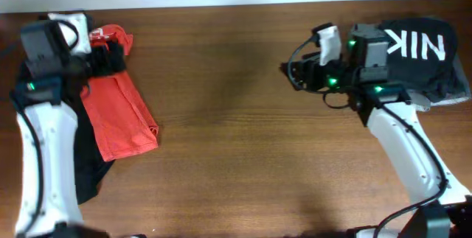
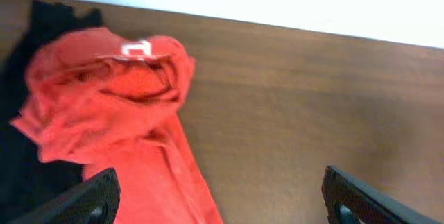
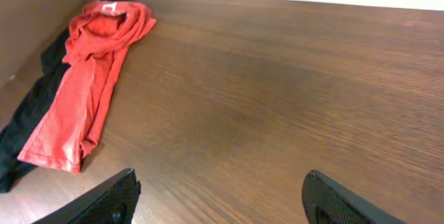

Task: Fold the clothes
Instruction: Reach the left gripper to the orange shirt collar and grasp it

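Looking mid-fold to me: shirt [image 1: 118, 113] lies as a long strip at the table's [image 1: 243, 135] left edge, left pincer [image 2: 222, 200] above it and right pincer [image 3: 218, 196] far off, both spread and empty, so next probably means pinching one end and folding it over

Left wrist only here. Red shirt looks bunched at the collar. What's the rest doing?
Observer: Below the collar the shirt runs as one long narrow strip toward the robot's side, with the hem end lying flat.
Operator: Right arm anywhere near it?
Observer: No. The right end effector is open over bare table, well away from the shirt.
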`<state>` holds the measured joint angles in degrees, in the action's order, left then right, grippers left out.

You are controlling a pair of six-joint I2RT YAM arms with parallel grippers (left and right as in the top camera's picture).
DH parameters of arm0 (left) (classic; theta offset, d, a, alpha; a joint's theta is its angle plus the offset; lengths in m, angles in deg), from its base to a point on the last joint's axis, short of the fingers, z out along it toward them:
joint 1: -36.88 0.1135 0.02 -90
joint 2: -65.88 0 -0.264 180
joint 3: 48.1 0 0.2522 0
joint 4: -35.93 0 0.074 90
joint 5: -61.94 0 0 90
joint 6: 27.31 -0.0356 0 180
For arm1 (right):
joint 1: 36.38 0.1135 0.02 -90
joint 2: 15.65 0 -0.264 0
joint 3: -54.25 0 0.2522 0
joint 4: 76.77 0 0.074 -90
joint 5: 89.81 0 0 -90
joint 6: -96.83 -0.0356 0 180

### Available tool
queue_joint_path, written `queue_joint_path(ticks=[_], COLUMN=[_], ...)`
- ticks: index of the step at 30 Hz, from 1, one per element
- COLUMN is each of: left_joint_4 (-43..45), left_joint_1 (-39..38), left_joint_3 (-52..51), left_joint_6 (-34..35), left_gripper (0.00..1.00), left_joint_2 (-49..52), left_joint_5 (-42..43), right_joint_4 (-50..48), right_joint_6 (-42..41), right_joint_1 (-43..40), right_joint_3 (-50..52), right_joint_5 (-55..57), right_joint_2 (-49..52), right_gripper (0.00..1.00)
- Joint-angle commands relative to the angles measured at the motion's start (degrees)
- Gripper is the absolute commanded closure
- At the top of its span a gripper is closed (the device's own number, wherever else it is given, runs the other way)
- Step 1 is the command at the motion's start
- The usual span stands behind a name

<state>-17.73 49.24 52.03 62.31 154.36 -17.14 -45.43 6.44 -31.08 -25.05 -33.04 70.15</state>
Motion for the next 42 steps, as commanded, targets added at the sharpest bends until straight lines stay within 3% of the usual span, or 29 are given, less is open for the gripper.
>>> queue_joint_path(ticks=[1,5,10,17,29,42], left_joint_4=[-2.99,-6.32,-4.31,3.06,16.52,25.81], left_joint_1=[0.57,0.57,0.81,3.69,5.81,5.81], left_joint_3=[8.50,15.78,17.09,17.09,17.07,17.07], left_joint_6=[0.63,0.63,0.63,0.31,-9.53,-9.62], left_gripper=[0.07,0.07,0.08,0.10,0.10,0.10], left_joint_2=[7.34,14.86,20.44,26.86,37.86,45.66], left_joint_5=[-6.34,-12.59,-18.73,-18.56,-14.78,-14.82], right_joint_4=[-0.02,0.46,2.36,3.93,6.23,7.08], right_joint_6=[0.13,0.11,0.13,0.15,0.11,0.11], right_joint_1=[2.62,3.39,3.39,3.39,3.76,3.76], right_joint_3=[-2.29,-2.29,-2.29,-2.29,-2.25,-2.19], right_joint_5=[4.74,5.68,5.68,5.66,5.68,5.75], right_joint_2=[-0.20,-0.20,-0.20,-0.20,-0.17,-0.13], right_gripper=[0.20,0.16,0.15,0.15,0.15,0.15])
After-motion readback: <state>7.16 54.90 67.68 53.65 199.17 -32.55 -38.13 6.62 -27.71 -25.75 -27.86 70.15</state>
